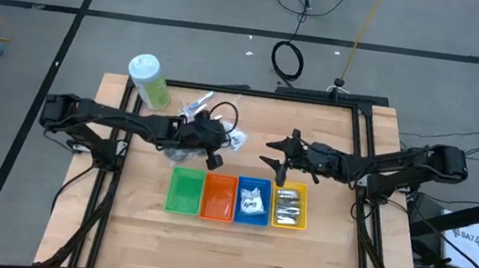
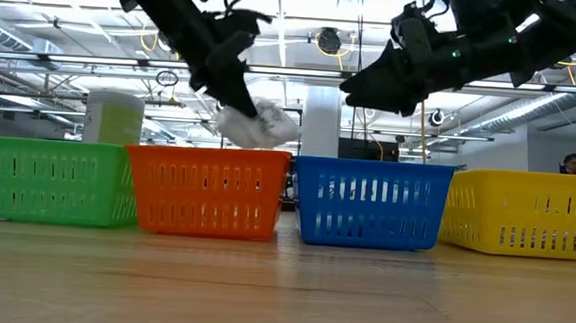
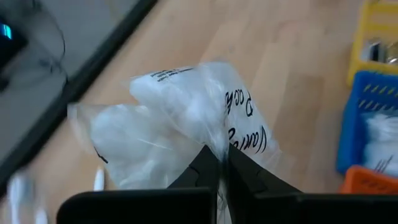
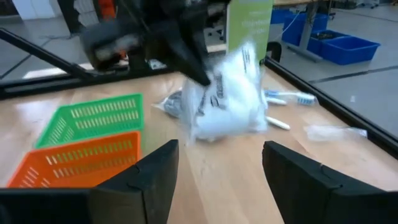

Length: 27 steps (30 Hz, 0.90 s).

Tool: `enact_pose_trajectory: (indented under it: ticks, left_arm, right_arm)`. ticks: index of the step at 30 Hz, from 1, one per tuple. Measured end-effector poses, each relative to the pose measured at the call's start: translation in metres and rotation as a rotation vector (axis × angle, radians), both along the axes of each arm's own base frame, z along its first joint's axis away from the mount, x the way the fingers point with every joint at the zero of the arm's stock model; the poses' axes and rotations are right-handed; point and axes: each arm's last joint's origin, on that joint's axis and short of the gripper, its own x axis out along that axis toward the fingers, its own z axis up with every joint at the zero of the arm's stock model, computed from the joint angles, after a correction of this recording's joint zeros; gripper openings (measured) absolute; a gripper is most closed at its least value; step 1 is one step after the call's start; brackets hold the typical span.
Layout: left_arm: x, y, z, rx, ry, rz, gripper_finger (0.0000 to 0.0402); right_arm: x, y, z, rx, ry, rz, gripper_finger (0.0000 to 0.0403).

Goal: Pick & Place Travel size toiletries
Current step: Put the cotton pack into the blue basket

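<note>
Transfer step in hand: left hand (image 3: 219, 177) pinched shut on clear packet (image 3: 180, 124), lifted off bench (image 1: 316, 253) behind orange bin (image 1: 219, 197); right hand (image 4: 221, 180) half open, empty, over bench nr yellow bin (image 1: 291, 205); next calls for carry over matching bin & release.

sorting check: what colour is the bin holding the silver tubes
Yellow: the bin holding the silver tubes shows best in the high view.
</note>
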Motion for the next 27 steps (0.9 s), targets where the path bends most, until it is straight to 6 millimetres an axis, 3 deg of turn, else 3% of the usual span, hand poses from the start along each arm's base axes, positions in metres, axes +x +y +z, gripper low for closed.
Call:
enact_pose_trajectory:
  ticks: [5, 15, 21, 27]
  left_arm:
    - [-0.004, 0.009, -0.008, -0.115, 0.037, 0.087, 0.0035]
    - [-0.003, 0.017, -0.014, -0.147, 0.039, 0.140, 0.0187]
    - [0.012, 0.023, -0.048, -0.231, 0.112, 0.088, 0.0237]
    - [0.022, 0.034, -0.086, -0.239, 0.205, 0.113, 0.0247]
  right_arm:
    - [-0.002, 0.000, 0.005, -0.005, -0.021, 0.002, 0.0228]
    - [-0.004, 0.000, 0.005, -0.007, -0.004, 0.003, 0.0228]
    - [-0.004, 0.000, 0.004, -0.007, 0.005, 0.003, 0.0228]
    - [-0.004, 0.000, 0.004, -0.007, 0.005, 0.003, 0.0225]
